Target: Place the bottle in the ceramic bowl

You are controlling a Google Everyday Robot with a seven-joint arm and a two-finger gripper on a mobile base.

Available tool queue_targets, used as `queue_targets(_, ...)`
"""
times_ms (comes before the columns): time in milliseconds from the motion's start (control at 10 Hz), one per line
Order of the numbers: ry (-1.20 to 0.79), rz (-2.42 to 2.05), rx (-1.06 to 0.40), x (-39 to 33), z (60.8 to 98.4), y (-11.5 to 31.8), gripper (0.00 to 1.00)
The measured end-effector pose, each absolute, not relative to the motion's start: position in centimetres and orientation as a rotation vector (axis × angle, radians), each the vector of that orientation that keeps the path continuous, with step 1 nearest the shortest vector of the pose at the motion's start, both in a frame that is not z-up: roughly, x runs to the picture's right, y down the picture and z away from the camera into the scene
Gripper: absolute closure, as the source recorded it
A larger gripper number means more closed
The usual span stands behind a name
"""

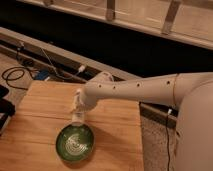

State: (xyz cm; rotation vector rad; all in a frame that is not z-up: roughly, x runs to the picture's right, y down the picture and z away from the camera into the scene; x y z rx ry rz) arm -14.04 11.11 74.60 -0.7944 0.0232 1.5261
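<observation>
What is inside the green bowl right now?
The ceramic bowl shows only its pale ring pattern; nothing lies in it. The gripper hangs just above its far rim, holding the white bottle, which covers a little of that rim.

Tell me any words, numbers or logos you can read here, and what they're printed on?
None can be read.
The bottle, held by the hand just above the far rim of the ceramic bowl: label too blurred to read.
Robot arm: dark dots only, no lettering.
Wooden table: no markings.
</observation>
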Motion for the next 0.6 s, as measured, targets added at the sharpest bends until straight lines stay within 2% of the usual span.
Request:
queue_targets(300, 0.055, 1.482, -0.797, -15.0, 74.9, 11.6, 1.0)
queue_targets(600, 0.122, 1.484, -0.802, -15.7, 74.6, 13.9, 1.0)
